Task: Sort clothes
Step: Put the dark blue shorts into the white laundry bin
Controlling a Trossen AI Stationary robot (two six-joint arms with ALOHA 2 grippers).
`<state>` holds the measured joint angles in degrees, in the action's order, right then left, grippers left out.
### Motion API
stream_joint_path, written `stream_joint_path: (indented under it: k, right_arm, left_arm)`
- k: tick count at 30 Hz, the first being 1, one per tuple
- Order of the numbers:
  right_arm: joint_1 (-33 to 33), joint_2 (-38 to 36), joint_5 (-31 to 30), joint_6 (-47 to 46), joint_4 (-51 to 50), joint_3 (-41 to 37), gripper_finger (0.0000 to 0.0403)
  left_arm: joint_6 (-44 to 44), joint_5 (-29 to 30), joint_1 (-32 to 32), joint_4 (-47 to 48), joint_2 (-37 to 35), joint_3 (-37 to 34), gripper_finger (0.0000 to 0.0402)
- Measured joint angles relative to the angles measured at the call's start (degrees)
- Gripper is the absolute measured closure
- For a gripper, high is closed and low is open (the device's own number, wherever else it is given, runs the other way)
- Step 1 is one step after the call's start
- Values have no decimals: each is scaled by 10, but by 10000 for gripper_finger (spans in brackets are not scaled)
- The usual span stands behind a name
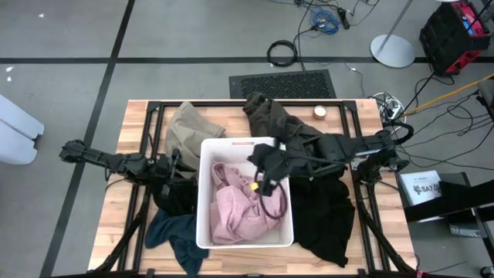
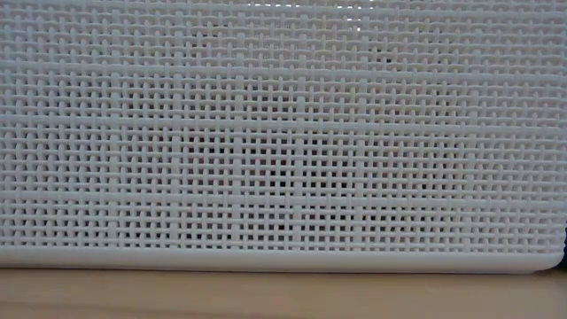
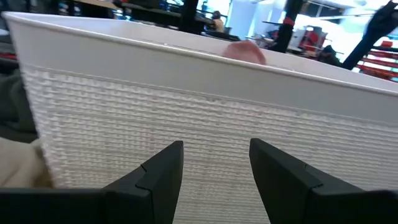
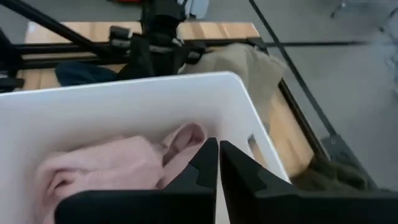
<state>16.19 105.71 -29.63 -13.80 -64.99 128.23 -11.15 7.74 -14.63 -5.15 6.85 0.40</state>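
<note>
A white bin (image 1: 245, 193) stands mid-table with a pink garment (image 1: 235, 205) lying inside. Around it lie a tan garment (image 1: 185, 127), an olive-brown one (image 1: 274, 116), a large black one (image 1: 324, 216), a teal one (image 1: 181, 239) and another black one (image 1: 176, 197). My right gripper (image 4: 217, 155) hangs shut over the bin's far part, above the pink garment (image 4: 118, 165), with nothing in it. My left gripper (image 3: 216, 146) stands open and level just left of the bin, facing its mesh wall (image 3: 205, 124). The bin's near mesh wall (image 2: 283, 133) fills the low view.
Black frame rails (image 1: 154, 108) run along the table's edges. A small round object (image 1: 319, 111) sits at the far right of the table. Bare wood (image 1: 127, 154) shows along the left edge, and beyond the bin's left wall my left arm (image 4: 158, 37) shows.
</note>
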Motion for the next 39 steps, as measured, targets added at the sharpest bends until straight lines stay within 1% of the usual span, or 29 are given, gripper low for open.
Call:
stream_joint_path:
  k: [1,4,6,8,11,13,15,18,21,23,25,27,31,35,37,39]
  right_arm:
    - [-7,-1,26,14,26,-14,402]
    - [-31,-2,128,47,74,-61,402]
    - [-47,-4,163,56,104,-100,403]
    - [-65,-20,166,60,135,-148,403]
    - [-95,-64,163,59,210,-242,403]
    - [-113,-99,169,57,273,-316,403]
    - [-129,-138,192,56,332,-391,403]
    - [-149,-195,212,55,434,-492,403]
    - [-164,-238,220,63,502,-565,403]
    - [-173,-262,226,59,515,-593,403]
    - [-178,-286,226,52,532,-611,403]
    - [-181,-299,225,54,546,-623,403]
    - [-180,-301,225,60,555,-628,403]
    - [-180,-301,224,56,562,-626,398]
    - [-180,-301,222,47,558,-627,388]
    - [-180,-301,222,41,557,-627,375]
  left_arm:
    - [0,-1,0,-1,0,0,208]
    - [1,-14,0,-1,0,0,208]
    - [21,-18,0,0,0,2,208]
    - [28,-16,0,3,0,14,208]
    - [30,9,0,19,0,53,208]
    - [30,32,0,80,2,97,208]
    - [27,51,0,150,8,149,208]
    - [25,64,0,228,27,218,208]
    - [22,64,0,301,60,280,208]
    - [-4,59,0,360,89,320,208]
    - [-41,35,0,412,123,355,208]
    - [-79,-10,0,446,163,378,208]
    - [-137,-123,-14,447,251,389,208]
    - [-208,-215,-55,456,330,389,208]
    - [-260,-237,-89,457,357,389,208]
    - [-301,-238,-127,455,372,389,208]
